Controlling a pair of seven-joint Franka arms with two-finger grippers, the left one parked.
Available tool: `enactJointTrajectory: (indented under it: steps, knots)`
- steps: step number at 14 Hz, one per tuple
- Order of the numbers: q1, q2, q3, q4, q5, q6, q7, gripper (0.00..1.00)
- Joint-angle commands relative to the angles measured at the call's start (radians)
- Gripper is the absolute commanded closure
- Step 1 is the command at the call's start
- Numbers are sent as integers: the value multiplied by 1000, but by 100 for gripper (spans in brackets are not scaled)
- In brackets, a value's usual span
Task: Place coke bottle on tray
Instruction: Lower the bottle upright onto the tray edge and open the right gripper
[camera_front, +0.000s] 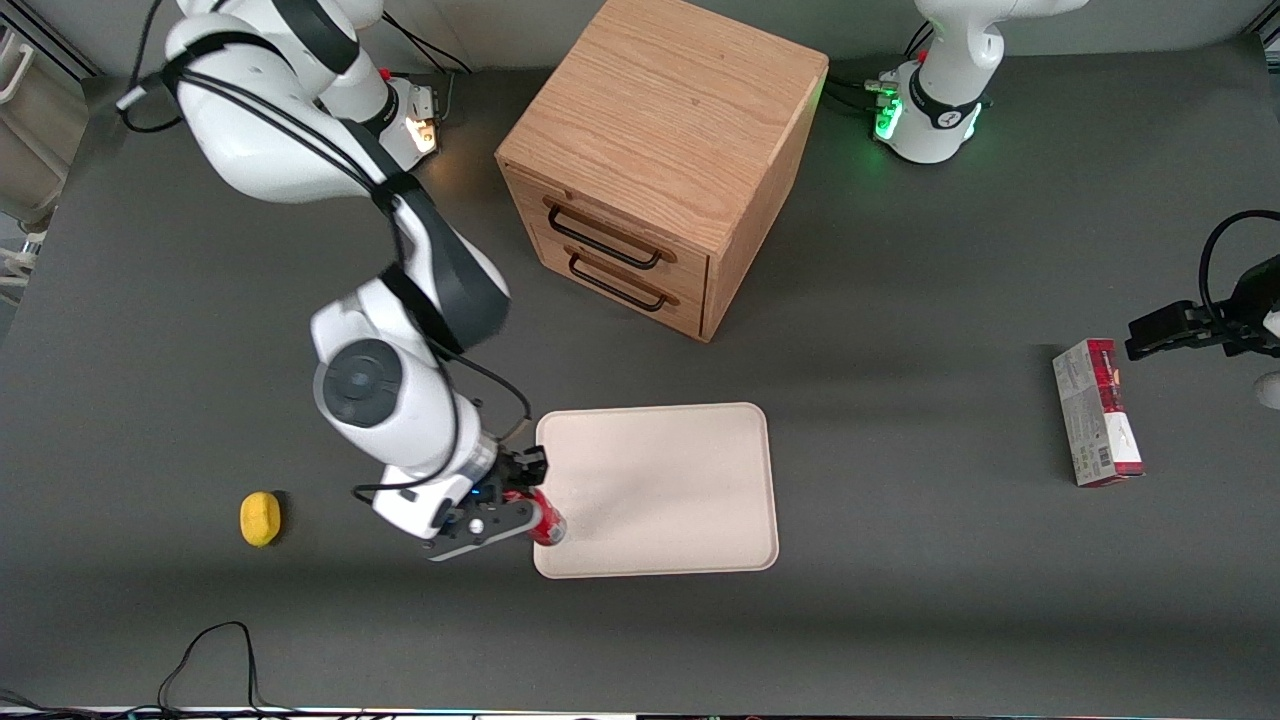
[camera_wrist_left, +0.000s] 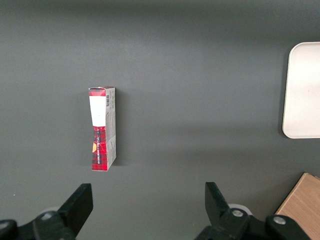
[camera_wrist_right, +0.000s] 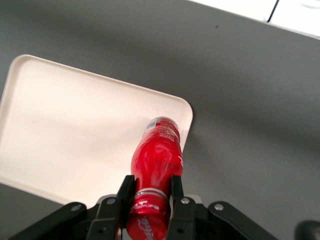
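My right gripper (camera_front: 524, 505) is shut on the neck of the coke bottle (camera_front: 545, 523), a small red bottle with a silvery base. It holds the bottle above the corner of the cream-white tray (camera_front: 700, 470) that is nearest the front camera, at the working arm's end. In the right wrist view the black fingers (camera_wrist_right: 125, 192) clamp the bottle (camera_wrist_right: 156, 160) just below its red cap. The bottle's base points down over the tray's corner (camera_wrist_right: 75, 130). The tray's edge also shows in the left wrist view (camera_wrist_left: 305, 90).
A wooden drawer cabinet (camera_front: 665, 160) stands farther from the front camera than the tray. A yellow lemon (camera_front: 260, 518) lies toward the working arm's end of the table. A red-and-grey carton (camera_front: 1097, 412) lies toward the parked arm's end and shows in the left wrist view (camera_wrist_left: 102, 127).
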Motion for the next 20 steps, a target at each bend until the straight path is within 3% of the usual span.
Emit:
enactJointTrajectory:
  steps: [1, 5, 9, 10, 11, 15, 17, 19, 20]
  knots:
    - [1, 49, 14, 53, -48, 20, 28, 90]
    - [0, 52, 14, -22, -48, 106, 77, 85]
    - [-3, 52, 13, -48, -50, 115, 77, 71]
    - [-3, 52, 13, -48, -50, 115, 77, 42]
    - [-5, 49, 11, -48, -50, 115, 78, 1]
    - [-29, 17, 13, -48, -41, 113, 78, 0]
    - [-49, -79, 7, -106, -30, 89, 83, 0]
    - [-109, -240, -15, -265, 83, 87, 74, 0]
    - [-112, -334, -83, -354, 156, 89, 66, 0]
